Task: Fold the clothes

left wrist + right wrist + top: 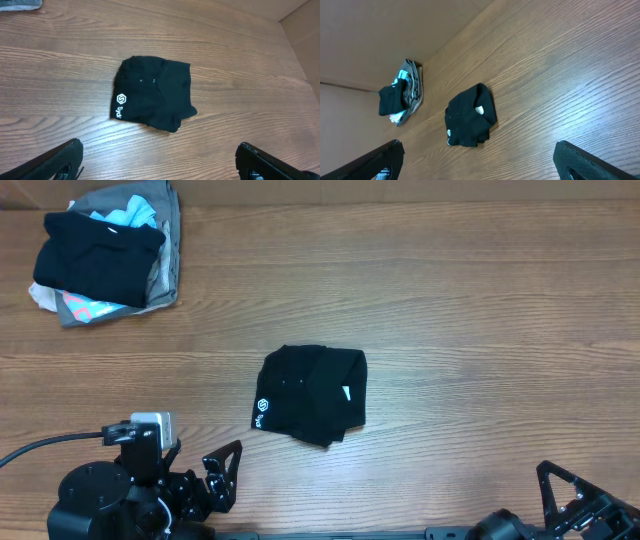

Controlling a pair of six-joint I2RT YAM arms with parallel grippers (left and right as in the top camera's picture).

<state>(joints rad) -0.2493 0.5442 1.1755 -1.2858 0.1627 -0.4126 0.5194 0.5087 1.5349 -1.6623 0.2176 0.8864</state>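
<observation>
The black T-shirt (312,393) lies folded into a small square bundle at the middle of the wooden table, its white hexagon logo at the left edge and a white tag on top. It also shows in the left wrist view (154,93) and the right wrist view (469,114). My left gripper (222,477) is open and empty at the front left, short of the shirt; its fingers frame the left wrist view (159,162). My right gripper (580,498) is open and empty at the front right corner; its fingers show in the right wrist view (480,160).
A heap of mixed black, grey, light-blue and pink garments (108,250) sits at the back left corner, also in the right wrist view (402,97). The wooden table (480,330) spreads around the shirt.
</observation>
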